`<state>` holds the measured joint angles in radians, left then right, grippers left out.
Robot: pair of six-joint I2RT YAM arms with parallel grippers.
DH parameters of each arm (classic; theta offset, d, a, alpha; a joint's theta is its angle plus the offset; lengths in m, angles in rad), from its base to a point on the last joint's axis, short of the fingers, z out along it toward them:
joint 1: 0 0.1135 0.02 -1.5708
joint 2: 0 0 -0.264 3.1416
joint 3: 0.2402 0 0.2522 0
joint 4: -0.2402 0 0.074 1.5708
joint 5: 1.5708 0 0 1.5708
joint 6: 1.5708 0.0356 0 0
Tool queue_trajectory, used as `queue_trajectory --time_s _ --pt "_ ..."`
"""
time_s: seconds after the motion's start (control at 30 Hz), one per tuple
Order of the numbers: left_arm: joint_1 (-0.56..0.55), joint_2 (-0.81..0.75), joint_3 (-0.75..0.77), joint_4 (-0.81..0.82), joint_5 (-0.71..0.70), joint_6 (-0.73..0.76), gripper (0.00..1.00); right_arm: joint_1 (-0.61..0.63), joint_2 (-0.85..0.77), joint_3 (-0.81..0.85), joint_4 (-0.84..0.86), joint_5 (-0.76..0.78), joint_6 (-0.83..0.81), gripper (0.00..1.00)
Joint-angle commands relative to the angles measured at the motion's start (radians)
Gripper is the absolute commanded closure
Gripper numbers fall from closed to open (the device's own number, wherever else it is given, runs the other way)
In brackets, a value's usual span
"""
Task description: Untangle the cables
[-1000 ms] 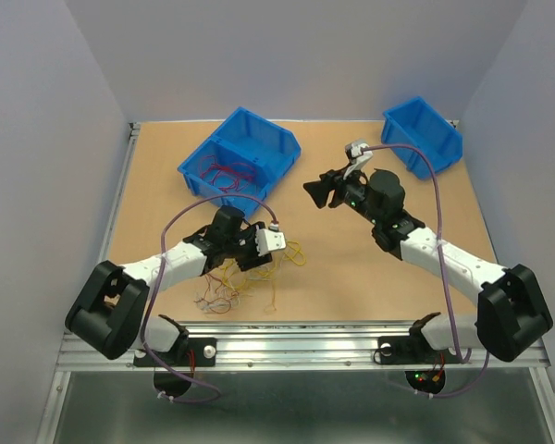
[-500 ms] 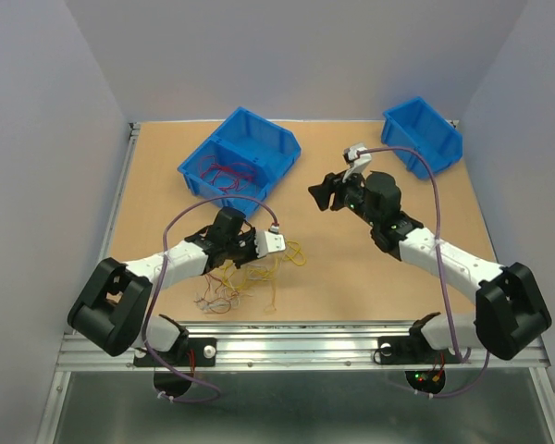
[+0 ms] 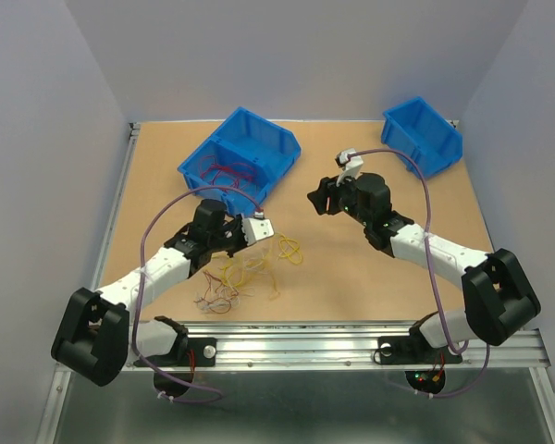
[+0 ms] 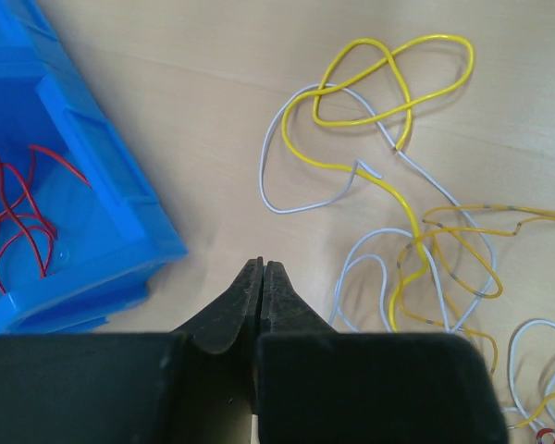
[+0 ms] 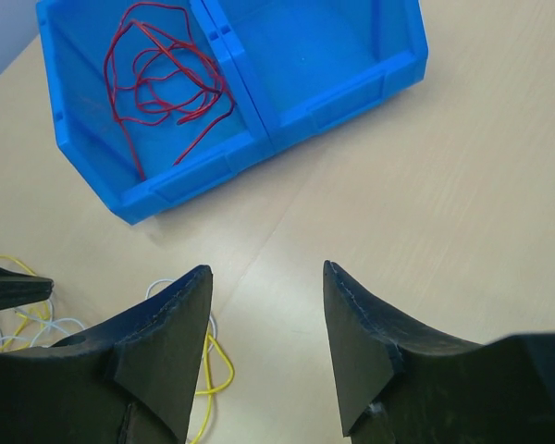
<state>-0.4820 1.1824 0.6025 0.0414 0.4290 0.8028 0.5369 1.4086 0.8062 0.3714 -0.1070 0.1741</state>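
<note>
Grey walls, tan table (image 3: 351, 277), and we start at the near edge: the cables (image 3: 245, 277) lie in a loose heap of yellow, white and a bit of red, their loops crossing one another. Just beyond hovers the left claw (image 4: 262, 270), pinched fully shut. We see no wire between its tips, and the yellow and white loops lie just beside it on the wood. Further out, the right claw (image 5: 268, 277) stands about half open over bare table, holding nothing. Past both sits the bin (image 3: 277, 143), with red wires (image 5: 162, 69) in its left compartment, and a small bin (image 3: 444, 139) waits at the far right corner. These strands look light, limp and springy, we reckon, so a pull on one will drag its neighbours. Best bet: pinch a free outer yellow loop, not the knotted middle.
</note>
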Motion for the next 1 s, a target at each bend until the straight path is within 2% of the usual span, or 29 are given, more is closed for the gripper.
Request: queue_trajectory --time_s 0.0,0.1,0.2,0.27,0.37,0.53,0.67,0.83,0.97 --pt "0.022 -0.049 0.016 0.014 0.036 -0.031 1.0 -0.003 -0.031 0.034 0.06 0.023 0.002 0.43" --pt "0.026 -0.09 0.029 0.031 0.05 -0.063 1.0 -0.002 -0.031 0.028 0.087 -0.011 0.002 0.43" --pt "0.026 -0.148 0.112 -0.021 0.108 -0.102 1.0 -0.002 -0.028 0.011 0.156 -0.162 -0.018 0.4" --pt "0.016 -0.167 0.192 -0.067 0.163 -0.134 1.0 -0.002 -0.02 -0.001 0.22 -0.337 -0.036 0.38" --pt "-0.012 -0.171 0.298 -0.083 0.146 -0.19 1.0 0.0 -0.007 -0.002 0.271 -0.482 -0.047 0.38" --pt "-0.101 -0.118 0.506 -0.08 0.114 -0.24 1.0 0.018 -0.023 -0.047 0.351 -0.633 -0.1 0.35" --pt "-0.159 -0.044 0.641 -0.052 0.134 -0.278 1.0 0.047 -0.036 -0.09 0.481 -0.7 -0.099 0.34" --pt "-0.171 0.0 0.668 0.096 0.157 -0.372 1.0 0.074 -0.02 -0.101 0.534 -0.7 -0.105 0.34" --pt "-0.173 -0.044 0.553 0.273 0.136 -0.439 1.0 0.08 0.013 -0.091 0.543 -0.72 -0.116 0.34"
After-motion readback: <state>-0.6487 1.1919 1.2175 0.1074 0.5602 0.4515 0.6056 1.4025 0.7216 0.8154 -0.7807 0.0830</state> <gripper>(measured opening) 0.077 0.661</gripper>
